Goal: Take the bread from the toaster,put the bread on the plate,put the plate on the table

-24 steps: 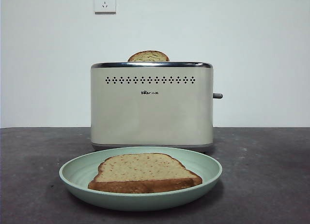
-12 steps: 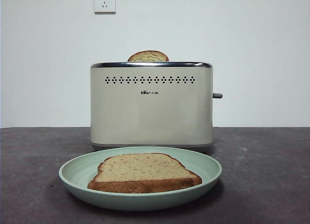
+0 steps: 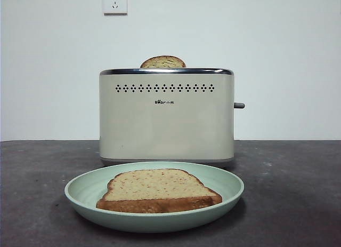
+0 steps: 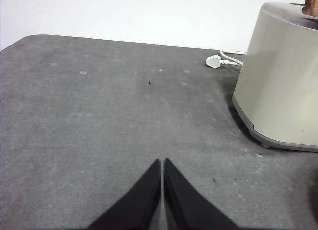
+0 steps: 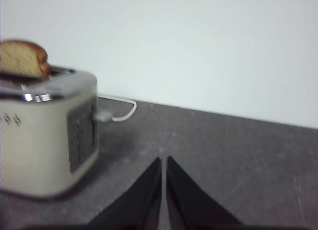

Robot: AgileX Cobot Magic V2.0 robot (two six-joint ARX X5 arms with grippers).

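My left gripper [image 4: 162, 163] and right gripper [image 5: 164, 160] both hover pinched together, holding nothing, out at opposite ends of the toaster [image 3: 167, 116]. The bread [image 3: 158, 190] lies flat on the plate [image 3: 229, 185], which rests on the table [image 3: 298, 193]. It looks light, soft and crumbly; I'd grip the plate's rim instead. Nothing has shifted in the last second.

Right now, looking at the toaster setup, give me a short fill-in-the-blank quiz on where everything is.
1. The bread lies flat on the ____.
2. A second slice pokes up from the ____.
3. The plate rests on the table in ____ of the toaster.
4. The left hand and the right hand both hold ____.

Missing words: plate; toaster; front; nothing
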